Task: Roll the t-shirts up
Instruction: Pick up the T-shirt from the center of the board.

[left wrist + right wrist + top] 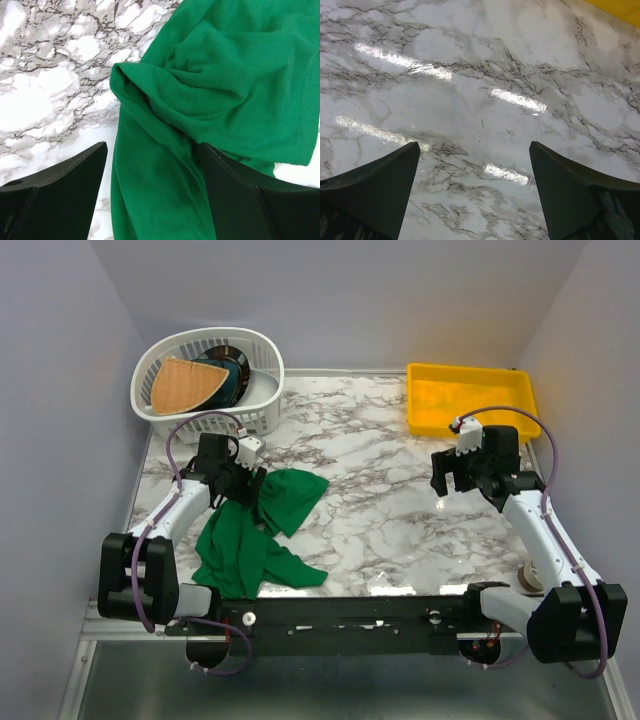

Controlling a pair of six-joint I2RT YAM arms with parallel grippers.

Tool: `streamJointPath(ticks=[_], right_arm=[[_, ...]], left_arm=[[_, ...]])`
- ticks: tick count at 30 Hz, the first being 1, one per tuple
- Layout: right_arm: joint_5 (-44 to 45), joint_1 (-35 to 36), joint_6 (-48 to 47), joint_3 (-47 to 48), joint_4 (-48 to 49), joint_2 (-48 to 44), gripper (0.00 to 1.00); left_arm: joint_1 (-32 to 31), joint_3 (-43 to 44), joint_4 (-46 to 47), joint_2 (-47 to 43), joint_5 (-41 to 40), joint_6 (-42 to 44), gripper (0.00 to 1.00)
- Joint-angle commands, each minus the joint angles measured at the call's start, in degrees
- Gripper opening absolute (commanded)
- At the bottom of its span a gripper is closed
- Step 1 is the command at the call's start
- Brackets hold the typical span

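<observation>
The green t-shirt point(262, 530) lies crumpled on the marble desk point(400, 530) in the lower left of the top view. One lobe is bunched toward the centre and the rest trails down to the near edge. It looks thin, soft and light, so it will likely sag, fold on itself and drag across the glossy surface instead of holding a shape. There is little risk of damage, but a pinch could easily catch several layers at once. A hem or shoulder edge would be the sensible place to take hold, so the cloth can be pulled flat before any rolling; the raised ridge of folds is the handiest spot but would probably lift a wad. The left end effector point(152, 150) has its jaws spread wide with fabric running between them, not clamped. The right end effector point(474, 145) is likewise spread apart above bare marble, well apart from the shirt. Only the top view gives the garment's whole outline, both arms, the white basket point(265, 410) at upper left and the yellow tray point(420, 410) at upper right. The left wrist view alone shows the knit, a stitched hem at its right edge and how the folds stack. The right wrist view shows just marble and a sliver of yellow.
</observation>
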Motion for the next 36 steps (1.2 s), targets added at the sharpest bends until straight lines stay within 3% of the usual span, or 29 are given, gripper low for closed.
streamJointPath(ticks=[1, 2, 7, 10, 11, 12, 17, 25, 26, 28, 29, 30, 32, 33, 36], right_arm=[[-0.91, -0.24, -0.5, -1.02, -0.19, -1.34, 1.0], [-1.08, -0.15, -0.41, -0.94, -0.45, -1.25, 1.0], [-3.11, -0.24, -2.61, 0.03, -1.07, -1.43, 1.0], [-3.37, -0.15, -2.79, 0.56, -1.07, -1.34, 1.0], [-3.46, -0.24, -2.96, 0.56, -1.16, -1.34, 1.0], [-3.37, -0.24, -3.05, 0.73, -1.24, -1.34, 1.0], [-3.46, -0.15, -3.57, 0.73, -1.59, -2.57, 1.0], [-2.67, -0.24, -4.19, 1.79, -3.53, -4.42, 1.0], [-2.58, -0.24, -4.89, 2.05, -4.4, -4.59, 1.0], [-3.54, -0.24, -6.03, 2.93, -5.72, -5.29, 1.0], [-3.9, -0.24, -7.52, 3.19, -7.03, -5.47, 1.0], [-4.42, -0.15, -7.97, 3.37, -7.39, -6.25, 1.0], [-5.13, -0.24, -8.15, 3.02, -7.4, -6.96, 1.0], [-5.22, -0.15, -8.06, 2.84, -7.31, -7.31, 1.0], [-6.27, -0.24, -7.36, 1.35, -6.61, -7.67, 1.0]], left_arm=[[0.26, -0.89, 0.2, -0.84, 2.3, 1.13, 0.8], [0.26, -0.98, 0.12, -0.57, 3.26, 1.74, 0.72], [-0.35, -0.54, -1.02, 0.48, 6.87, 3.06, 0.52], [-1.75, 0.6, -1.81, 1.18, 8.54, 4.12, 0.28], [-3.15, 1.56, -1.99, 1.62, 9.42, 4.38, 0.1], [-4.12, 2.26, -2.17, 1.8, 9.6, 4.47, 0.03], [-11.94, 10.17, -4.36, 5.92, 11.62, 4.47, 0.0], [-26.87, 33.18, -5.41, 18.14, 11.55, 2.1, 0.0], [-27.77, 35.38, -5.86, 20.15, 10.32, 1.05, 0.02], [-28.91, 39.09, -6.82, 21.05, 6.72, 0.08, 0.39], [-29.18, 39.18, -7.26, 20.61, 2.44, 0.08, 0.69], [-29.1, 37.79, -7.61, 19.91, -0.48, 0.86, 0.79], [-28.83, 34.2, -9.8, 17.11, -5.67, 5.06, 0.88], [-28.66, 29.83, -11.03, 16.14, -6.21, 10.57, 0.88], [-27.52, 22.25, -13.15, 14.37, -7.1, 13.35, 0.89]])
